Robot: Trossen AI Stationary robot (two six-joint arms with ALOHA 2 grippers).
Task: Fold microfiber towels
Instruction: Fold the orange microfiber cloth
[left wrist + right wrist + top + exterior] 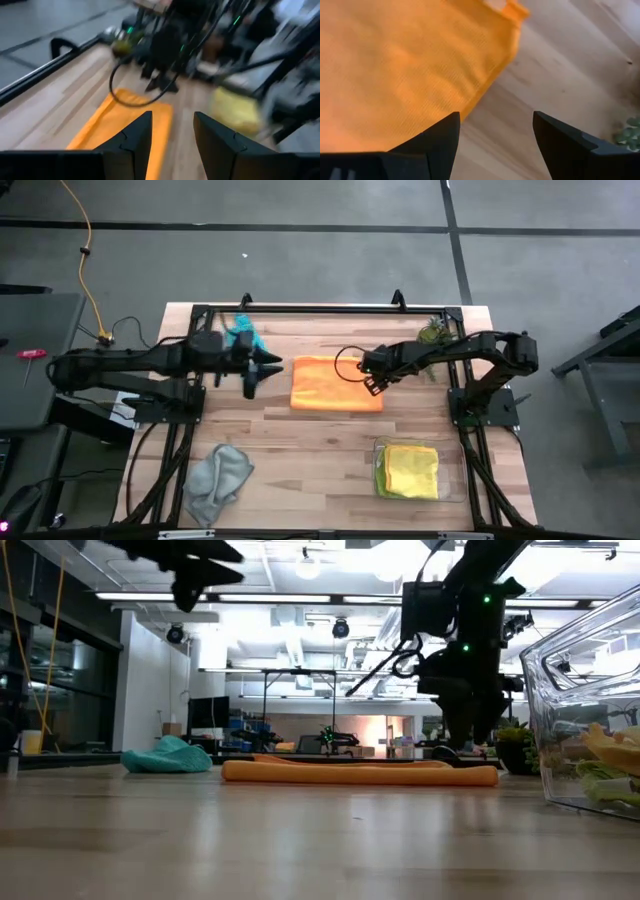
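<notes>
An orange towel (pixel 336 397) lies folded flat at the table's middle, also seen in the low view (pixel 360 773). My right gripper (pixel 373 385) stands open over its right edge, pointing steeply down; in the wrist view its fingers (pixel 496 117) straddle that edge (pixel 495 75) from above. My left gripper (pixel 262 374) is open and raised off the table to the left of the orange towel, pointing toward it, with nothing between its fingers (pixel 172 117). A teal towel (pixel 243 335) lies bunched at the far left. A grey towel (pixel 218 480) lies crumpled at the near left.
A clear tray (pixel 450 480) at the near right holds a folded yellow towel (pixel 411 469) on a lime green one (pixel 380 472). A small potted plant (pixel 433 333) stands at the far right. Bare wood lies between the grey towel and the tray.
</notes>
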